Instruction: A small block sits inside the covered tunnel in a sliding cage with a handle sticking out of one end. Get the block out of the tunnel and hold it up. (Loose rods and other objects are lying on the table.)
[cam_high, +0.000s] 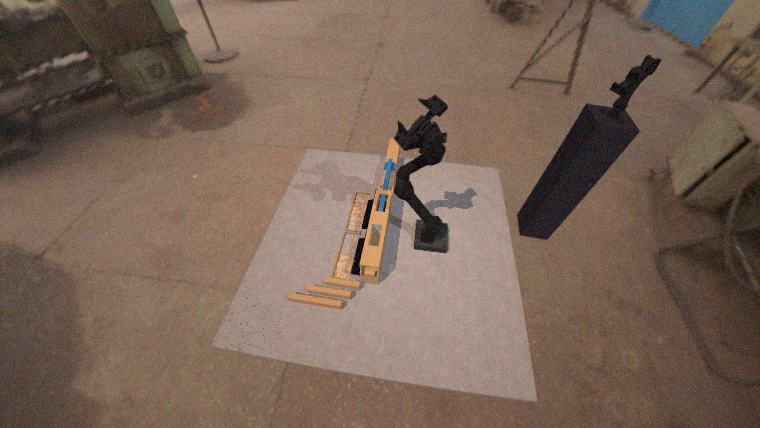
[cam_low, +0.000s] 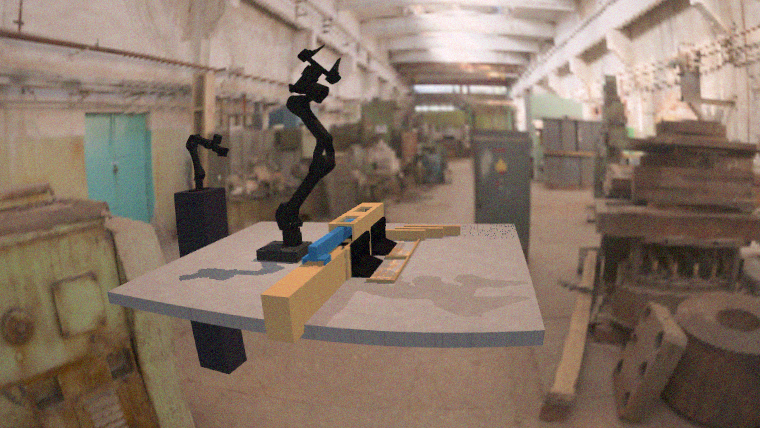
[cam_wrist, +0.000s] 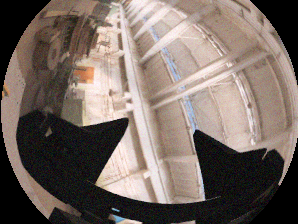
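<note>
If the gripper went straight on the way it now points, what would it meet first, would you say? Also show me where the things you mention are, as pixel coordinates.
The way looks free for the gripper (cam_high: 408, 110) (cam_low: 330, 52) (cam_wrist: 161, 127): it points upward, with only the roof beams (cam_low: 454, 23) (cam_wrist: 200, 83) ahead, seemingly far off, though depth is hard to judge.

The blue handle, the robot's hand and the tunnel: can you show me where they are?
Blue handle (cam_low: 329, 240): exterior view, middle of its bar.
Hand (cam_low: 325, 64): exterior view, between its fingertips.
Tunnel (cam_high: 371, 258): top view, its wooden roof.
</note>
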